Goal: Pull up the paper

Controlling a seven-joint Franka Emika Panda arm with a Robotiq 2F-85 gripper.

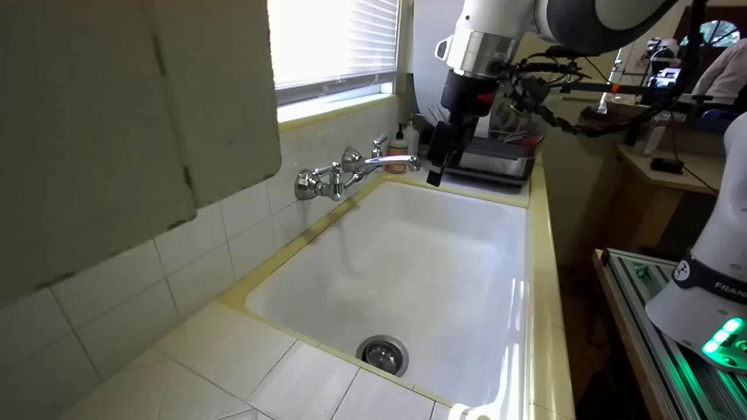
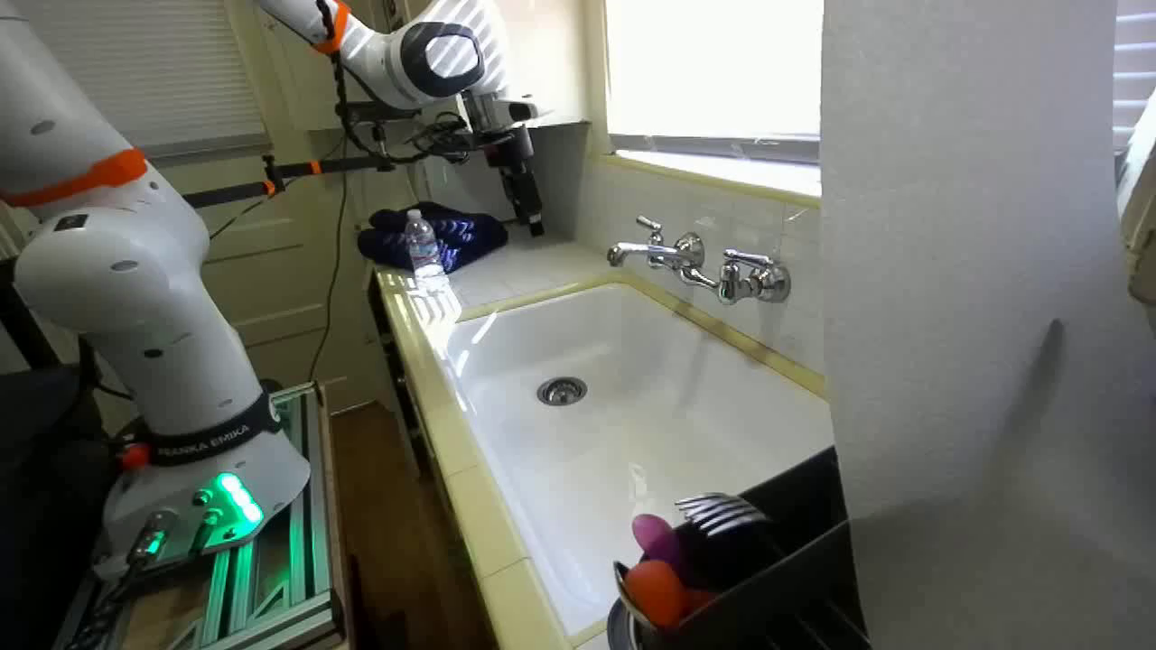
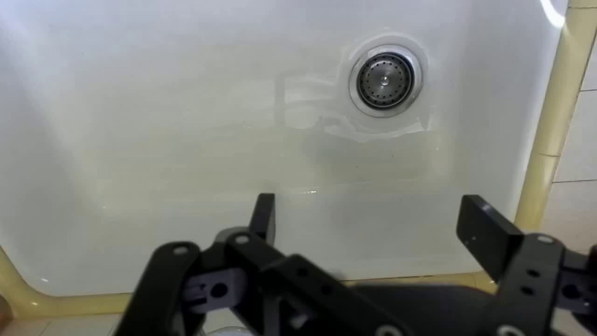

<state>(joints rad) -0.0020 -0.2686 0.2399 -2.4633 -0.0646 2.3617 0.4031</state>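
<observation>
Paper: hangs past the end of the sink farthest from the drain, covering part of the rack in an exterior view.
Paper's feel: probably very light, limp and easily torn, with little slip.
Paper's hold: best pinched low on the upright edge that shows against the sink, then drawn up gently; its bottom edge cannot be made out.
Jaws: spread wide above the sink, nothing between them, well apart from the paper.
Rack: on the bench past the sink's paper end, holding a fork, a purple thing and an orange thing; deeper contents too dark to tell.
Brown bottle: pump-topped, just beside a white bottle at the sink's corner near the tap; fill unclear.
Water bottle: on the bench past the sink's drain end, near a dark cloth; how full, cannot tell.
</observation>
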